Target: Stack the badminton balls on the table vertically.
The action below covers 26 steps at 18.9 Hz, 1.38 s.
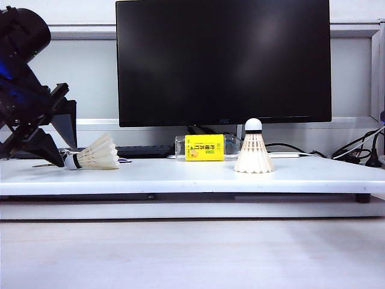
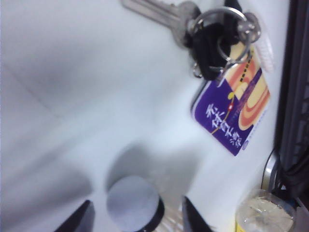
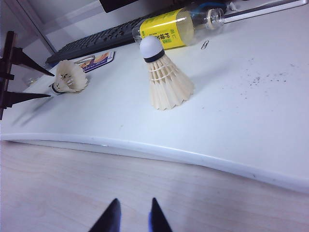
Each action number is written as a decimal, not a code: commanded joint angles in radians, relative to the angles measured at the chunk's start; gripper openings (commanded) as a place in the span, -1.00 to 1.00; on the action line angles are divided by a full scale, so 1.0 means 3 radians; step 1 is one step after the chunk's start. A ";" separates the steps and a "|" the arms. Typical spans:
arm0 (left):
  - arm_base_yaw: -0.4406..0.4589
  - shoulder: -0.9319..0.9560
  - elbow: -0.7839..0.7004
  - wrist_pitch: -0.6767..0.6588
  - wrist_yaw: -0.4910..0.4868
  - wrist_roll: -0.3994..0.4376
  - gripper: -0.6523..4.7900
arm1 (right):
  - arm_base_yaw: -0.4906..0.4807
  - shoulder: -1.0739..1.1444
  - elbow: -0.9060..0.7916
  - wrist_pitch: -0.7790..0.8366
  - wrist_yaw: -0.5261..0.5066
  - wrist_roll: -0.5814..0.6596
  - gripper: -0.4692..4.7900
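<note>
Near the left end of the white surface [image 1: 180, 176], one badminton ball [image 1: 96, 154] lies on its side, its cork tip toward that end and its feather skirt facing the middle. The left claw [image 1: 59, 158] sits low at this ball, its dark fingers on either side of the tip with the jaws spread wider than the cork; in the left wrist view the rounded tip [image 2: 133, 203] shows between the two finger ends with a gap on each side, so nothing is gripped. A bunch of keys [image 2: 212, 43] with a purple tag lies on the surface just beyond the ball, and a dark keyboard [image 3: 104, 37] runs along the back edge. The second badminton ball [image 1: 253, 149] stands upright on its skirt right of the middle, well apart from the first, cork tip up. Behind it, toward the back edge, a yellow-labelled bottle [image 1: 204, 147] lies on its side before the black monitor [image 1: 224, 60]. The right claw [image 3: 131, 220] hangs off the surface, out past its front edge over the pale wooden top below, its fingers a narrow gap apart and empty.
</note>
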 commanded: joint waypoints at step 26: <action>-0.0009 0.0357 0.0005 0.0242 0.0263 -0.0173 -0.13 | -0.0001 -0.0006 0.0003 -0.0003 0.0169 -0.0011 -0.50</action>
